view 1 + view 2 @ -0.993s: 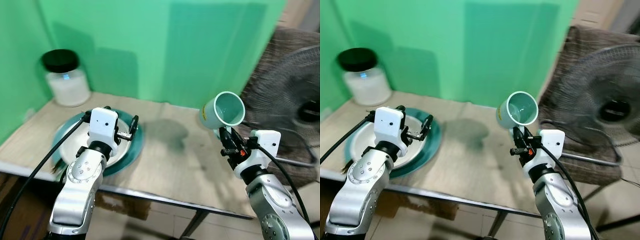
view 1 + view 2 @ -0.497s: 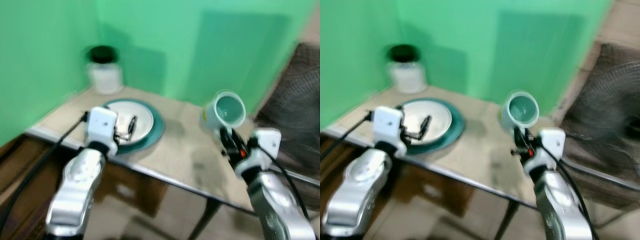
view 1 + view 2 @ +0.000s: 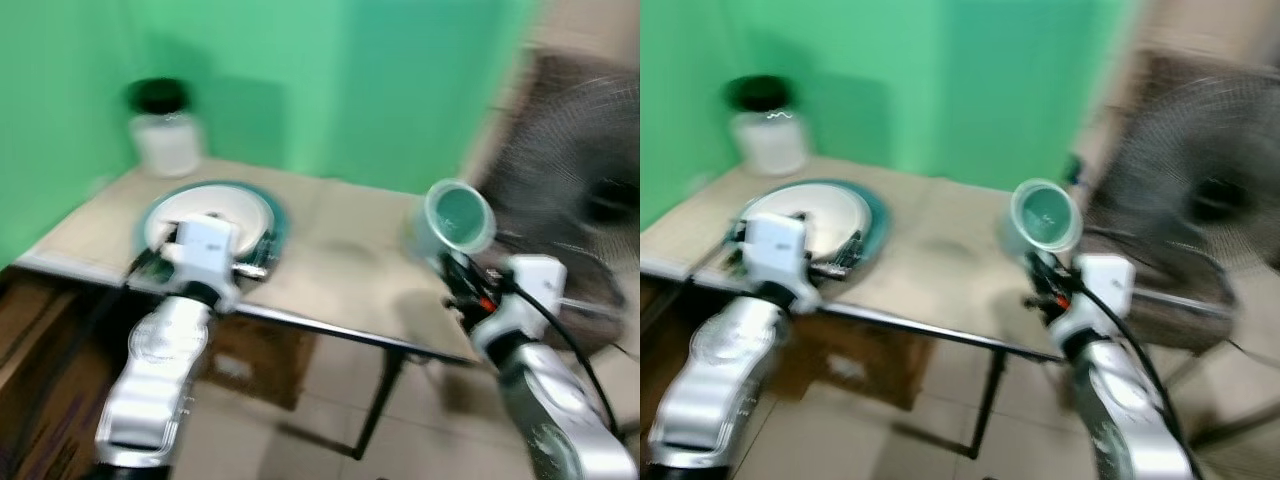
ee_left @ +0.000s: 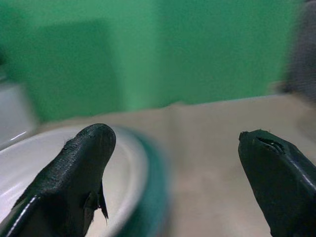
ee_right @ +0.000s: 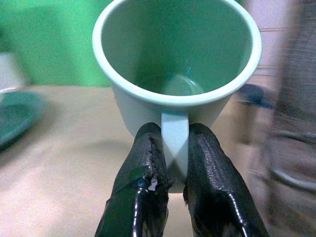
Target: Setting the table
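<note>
Mug (image 5: 177,79) — pinched by its handle in my right gripper (image 5: 173,170), held in the air above the table's (image 3: 340,255) 3 o'clock end.
My left gripper (image 4: 175,148) hangs spread and empty over the plates (image 3: 212,215) at 9 o'clock — I should level the mug before lowering it.

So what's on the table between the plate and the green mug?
Nothing: in the left eye view, bare table lies between the plate and the mug held up by the right gripper.
</note>
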Tool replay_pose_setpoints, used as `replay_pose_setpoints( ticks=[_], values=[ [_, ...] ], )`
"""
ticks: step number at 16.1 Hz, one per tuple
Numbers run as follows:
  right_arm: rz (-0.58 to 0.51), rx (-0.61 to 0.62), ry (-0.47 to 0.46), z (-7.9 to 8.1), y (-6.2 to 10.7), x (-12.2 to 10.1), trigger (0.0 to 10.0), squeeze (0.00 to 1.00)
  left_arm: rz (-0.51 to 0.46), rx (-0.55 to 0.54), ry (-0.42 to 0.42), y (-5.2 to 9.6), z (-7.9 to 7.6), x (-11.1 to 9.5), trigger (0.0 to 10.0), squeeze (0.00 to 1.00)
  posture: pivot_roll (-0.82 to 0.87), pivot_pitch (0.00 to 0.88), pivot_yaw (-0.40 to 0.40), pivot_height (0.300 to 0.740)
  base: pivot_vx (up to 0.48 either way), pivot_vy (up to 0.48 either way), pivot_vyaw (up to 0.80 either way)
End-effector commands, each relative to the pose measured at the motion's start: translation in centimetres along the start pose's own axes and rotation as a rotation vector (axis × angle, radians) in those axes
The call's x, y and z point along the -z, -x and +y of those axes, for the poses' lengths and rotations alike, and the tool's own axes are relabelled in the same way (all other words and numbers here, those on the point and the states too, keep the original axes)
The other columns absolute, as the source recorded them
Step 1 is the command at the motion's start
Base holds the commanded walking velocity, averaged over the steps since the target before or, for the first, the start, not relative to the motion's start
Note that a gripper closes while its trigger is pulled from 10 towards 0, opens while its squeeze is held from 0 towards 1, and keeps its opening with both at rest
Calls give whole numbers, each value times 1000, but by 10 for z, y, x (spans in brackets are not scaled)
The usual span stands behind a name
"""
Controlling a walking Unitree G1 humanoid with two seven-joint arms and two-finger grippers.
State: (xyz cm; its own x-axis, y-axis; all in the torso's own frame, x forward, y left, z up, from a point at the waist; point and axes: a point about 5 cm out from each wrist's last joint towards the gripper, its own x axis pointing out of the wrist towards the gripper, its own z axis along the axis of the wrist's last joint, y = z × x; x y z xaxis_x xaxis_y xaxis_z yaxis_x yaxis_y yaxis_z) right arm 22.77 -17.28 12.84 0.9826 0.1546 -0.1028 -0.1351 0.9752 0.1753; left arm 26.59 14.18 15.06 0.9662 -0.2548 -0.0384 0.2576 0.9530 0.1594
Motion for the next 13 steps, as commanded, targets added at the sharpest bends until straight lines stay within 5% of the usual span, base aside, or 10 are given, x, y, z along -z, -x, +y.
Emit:
replay_pose_setpoints(
  ticks=[1, 13],
  values=[
    [-34, -12, -3, 4, -1, -8, 10000, 0, 0, -10, -17, 1, 6, -1, 10000, 0, 39, 0, -51, 740, 0, 0, -800],
    [-16, 106, 75, -29, 22, -3, 10000, 0, 27, 10, 2, 3, 4, 8, 10000, 0, 20, 0, -39, 740, 0, 0, -800]
  ],
)
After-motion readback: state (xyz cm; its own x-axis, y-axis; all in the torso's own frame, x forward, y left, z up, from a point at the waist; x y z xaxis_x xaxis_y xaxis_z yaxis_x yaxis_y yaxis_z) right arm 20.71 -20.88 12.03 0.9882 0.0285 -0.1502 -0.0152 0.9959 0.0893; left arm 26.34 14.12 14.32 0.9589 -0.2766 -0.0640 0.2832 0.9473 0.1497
